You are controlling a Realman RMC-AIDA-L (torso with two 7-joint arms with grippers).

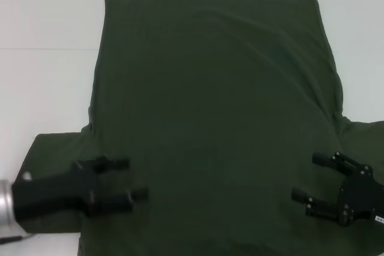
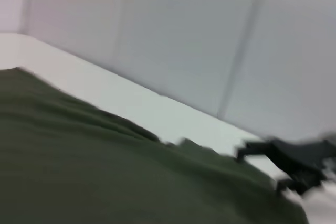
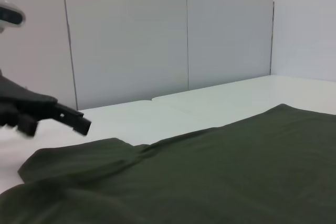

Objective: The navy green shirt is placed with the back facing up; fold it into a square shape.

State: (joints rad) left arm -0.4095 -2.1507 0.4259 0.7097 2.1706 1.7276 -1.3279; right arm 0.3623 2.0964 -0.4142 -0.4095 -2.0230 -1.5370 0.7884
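Shirt cloth covers most of the white table (image 1: 42,22). The navy green shirt (image 1: 216,106) lies flat and spread out, plain side up, with its straight hem at the far edge and its sleeves near the robot. No words or labels can be read on it. The left gripper (image 1: 128,179) hangs over the near left part, by the left sleeve, with its two fingers apart and nothing between them. The right gripper (image 1: 313,177) hangs over the near right part, fingers apart too, gripping nothing.
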